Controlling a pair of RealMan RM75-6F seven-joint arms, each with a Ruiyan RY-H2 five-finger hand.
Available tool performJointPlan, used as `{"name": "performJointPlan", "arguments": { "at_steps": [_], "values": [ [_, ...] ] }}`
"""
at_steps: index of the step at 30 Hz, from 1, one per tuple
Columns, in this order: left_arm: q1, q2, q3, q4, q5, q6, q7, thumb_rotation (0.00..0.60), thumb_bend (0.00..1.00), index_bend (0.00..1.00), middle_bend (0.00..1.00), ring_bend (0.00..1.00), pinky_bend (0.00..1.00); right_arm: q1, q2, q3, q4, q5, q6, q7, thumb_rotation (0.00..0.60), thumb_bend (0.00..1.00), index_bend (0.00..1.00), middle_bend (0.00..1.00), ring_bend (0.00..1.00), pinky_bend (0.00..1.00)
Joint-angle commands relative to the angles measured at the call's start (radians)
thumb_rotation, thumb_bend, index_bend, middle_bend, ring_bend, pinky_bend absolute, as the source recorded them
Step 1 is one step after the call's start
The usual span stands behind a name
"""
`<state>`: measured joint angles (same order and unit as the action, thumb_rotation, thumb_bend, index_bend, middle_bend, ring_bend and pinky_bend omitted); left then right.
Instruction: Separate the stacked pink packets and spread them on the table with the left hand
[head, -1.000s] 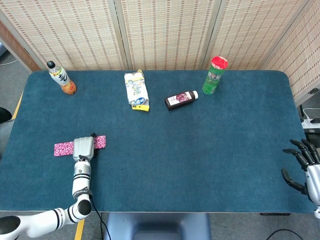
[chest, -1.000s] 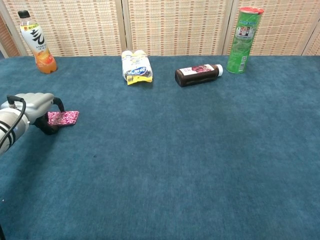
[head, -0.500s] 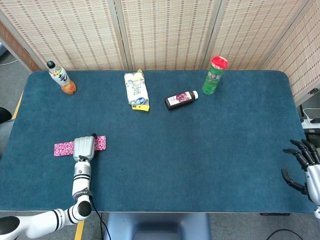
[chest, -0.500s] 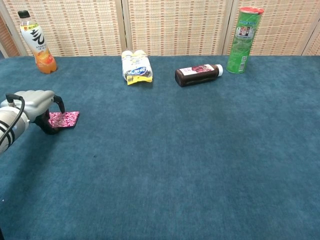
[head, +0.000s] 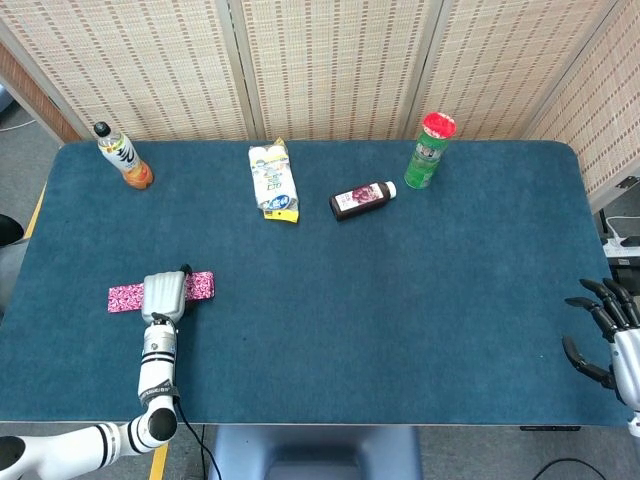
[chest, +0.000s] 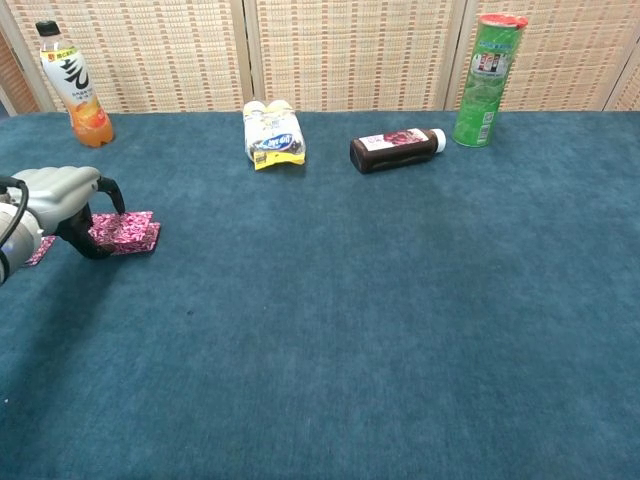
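**Left hand lifting a pink packet, shifted left**

Compared with one second ago, the left hand (head: 165, 296) has shifted slightly to the left, and in the chest view more of the pink packets (chest: 124, 232) is exposed on its right side, with two overlapping edges now visible.

1. Task items. The pink packets (head: 199, 285) are near the left edge of the blue table on the near half, one lifted just above the rest. In the head view they form a strip extending left and right from beneath the hand.
2. Left hand. The left hand (chest: 62, 196) is lifting a packet off the others with its dark fingers curled around it. It pinches the packet.
3. Right hand. The right hand (head: 605, 335) is at the near right edge of the table, fingers spread apart, holding nothing.
4. Other items, along the far side:
   - orange drink bottle (head: 123, 156), upright, far left;
   - white snack pack (head: 273, 180), lying flat;
   - dark bottle (head: 361, 200), on its side;
   - green canister (head: 430, 151), upright, with a red lid.
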<state>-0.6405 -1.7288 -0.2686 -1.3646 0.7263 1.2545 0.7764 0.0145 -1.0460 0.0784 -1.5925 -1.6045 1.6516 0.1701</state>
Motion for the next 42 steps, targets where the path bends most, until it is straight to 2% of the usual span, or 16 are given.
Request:
{"name": "performJointPlan", "arguments": {
  "at_steps": [1, 9, 12, 16, 22, 28, 35, 42],
  "values": [
    [0.033, 0.046, 0.028, -0.074, 0.037, 0.042, -0.01, 0.6, 0.29, 0.48, 1.0, 1.0, 1.0, 0.001, 0.002, 0.0, -0.001, 0.002, -0.004, 0.001, 0.6, 0.31, 0.31, 0.15, 0.09, 0.57],
    [0.177, 0.178, 0.166, -0.294, 0.144, 0.189, -0.037, 0.6, 0.3, 0.49, 1.0, 1.0, 1.0, -0.002, 0.003, -0.001, -0.002, -0.003, 0.004, 0.006, 0.6, 0.31, 0.31, 0.15, 0.09, 0.57],
    [0.218, 0.203, 0.213, -0.319, 0.176, 0.212, -0.05, 0.6, 0.3, 0.49, 1.0, 1.0, 1.0, -0.002, 0.002, -0.002, -0.001, -0.005, 0.005, 0.005, 0.6, 0.31, 0.31, 0.15, 0.09, 0.57],
    [0.261, 0.199, 0.242, -0.306, 0.189, 0.233, -0.069, 0.6, 0.3, 0.49, 1.0, 1.0, 1.0, -0.002, 0.001, -0.002, -0.002, -0.003, 0.004, 0.002, 0.6, 0.31, 0.31, 0.15, 0.09, 0.57],
    [0.288, 0.159, 0.241, -0.22, 0.17, 0.199, -0.094, 0.6, 0.29, 0.41, 1.0, 1.0, 1.0, 0.001, -0.002, -0.002, -0.003, -0.001, -0.002, -0.007, 0.6, 0.31, 0.31, 0.15, 0.09, 0.57],
    [0.302, 0.146, 0.226, -0.178, 0.158, 0.171, -0.106, 0.6, 0.29, 0.34, 1.0, 1.0, 1.0, 0.004, -0.004, 0.001, -0.003, 0.004, -0.007, -0.01, 0.6, 0.31, 0.31, 0.15, 0.09, 0.57],
    [0.315, 0.167, 0.213, -0.215, 0.176, 0.164, -0.122, 0.6, 0.29, 0.22, 1.0, 1.0, 1.0, 0.004, -0.005, 0.0, -0.004, 0.003, -0.008, -0.013, 0.6, 0.31, 0.31, 0.15, 0.09, 0.57],
    [0.331, 0.217, 0.212, -0.292, 0.211, 0.18, -0.127, 0.6, 0.27, 0.19, 1.0, 1.0, 1.0, 0.005, -0.005, 0.0, -0.004, 0.002, -0.009, -0.013, 0.6, 0.31, 0.31, 0.15, 0.09, 0.57]
  ]
}}
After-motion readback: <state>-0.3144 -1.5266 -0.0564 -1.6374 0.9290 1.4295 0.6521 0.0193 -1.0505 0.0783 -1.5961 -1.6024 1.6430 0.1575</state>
